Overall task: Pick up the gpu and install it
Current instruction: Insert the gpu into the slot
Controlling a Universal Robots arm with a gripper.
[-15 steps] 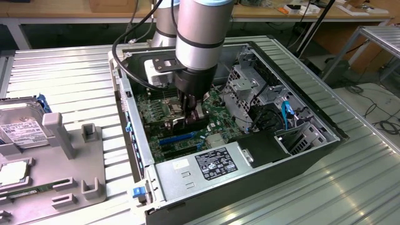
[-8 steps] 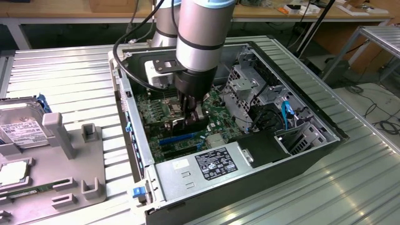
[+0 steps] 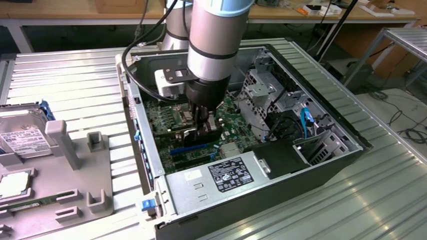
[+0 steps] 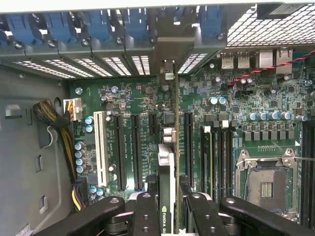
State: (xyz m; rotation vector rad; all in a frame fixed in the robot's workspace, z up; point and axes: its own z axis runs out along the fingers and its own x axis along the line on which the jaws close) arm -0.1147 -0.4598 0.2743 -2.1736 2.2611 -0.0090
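gpu [image 4: 167,162] edge-on — near end cut by frame edge, whether seated cannot be told. Hard drive [image 3: 19,131] cropped at exterior view's left. Power supply label [image 3: 230,175] print illegible.

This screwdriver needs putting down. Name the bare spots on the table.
Bare ribbed table at the exterior view's right of the case, and beyond the tray at that view's left. Crowded: the tray itself, and the case's inside, where the hand holds the gpu.

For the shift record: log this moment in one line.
tool: shut on gpu | gpu: edge-on over motherboard, inside open case | bracket end toward rear slots | seating: cannot tell
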